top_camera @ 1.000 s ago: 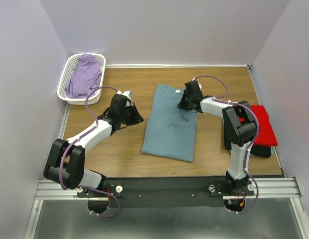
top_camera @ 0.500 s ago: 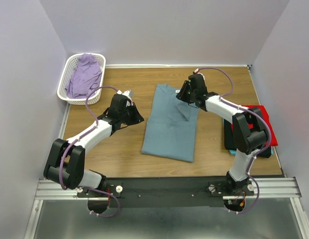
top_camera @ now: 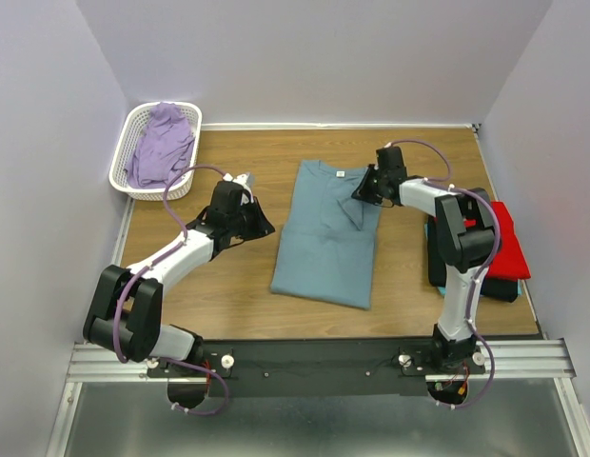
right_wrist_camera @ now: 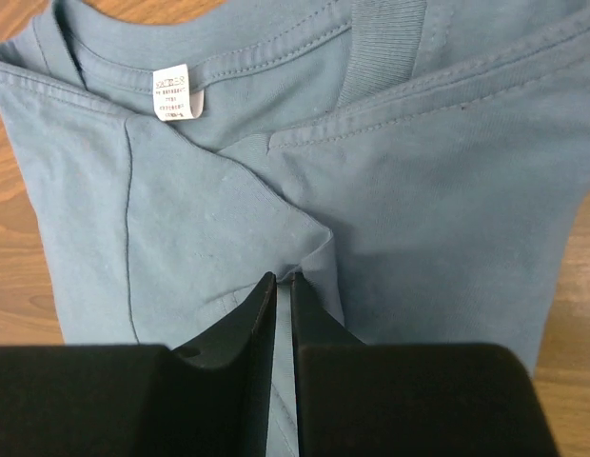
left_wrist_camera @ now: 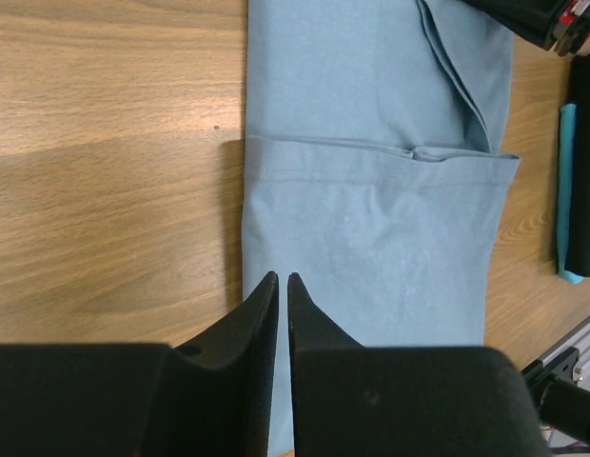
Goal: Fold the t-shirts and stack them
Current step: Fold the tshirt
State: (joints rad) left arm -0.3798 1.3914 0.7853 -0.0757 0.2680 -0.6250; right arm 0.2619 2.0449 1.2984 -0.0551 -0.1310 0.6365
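Note:
The dusty blue-grey t-shirt [top_camera: 324,238] lies flat mid-table, its sides folded in and its white neck label [right_wrist_camera: 171,93] at the far end. My right gripper [top_camera: 364,194] sits at its upper right edge. In the right wrist view the right gripper [right_wrist_camera: 284,278] is shut on a puckered corner of the folded-in sleeve. My left gripper [top_camera: 263,227] hovers just left of the shirt. In its own view the left gripper [left_wrist_camera: 283,278] is shut and empty over the shirt's left edge. A red t-shirt [top_camera: 509,233] lies folded at the right, with a turquoise edge [left_wrist_camera: 565,190] beneath.
A white lattice basket [top_camera: 119,169] at the back left holds lilac cloth [top_camera: 162,143]. Walls close in the table on three sides. Bare wood [top_camera: 209,276] shows between the left arm and the shirt.
The right gripper rose from the shirt's right side, shifted slightly right and came down shut on the sleeve corner; its forearm swung right. A diagonal fold now shows there. The left arm held still.

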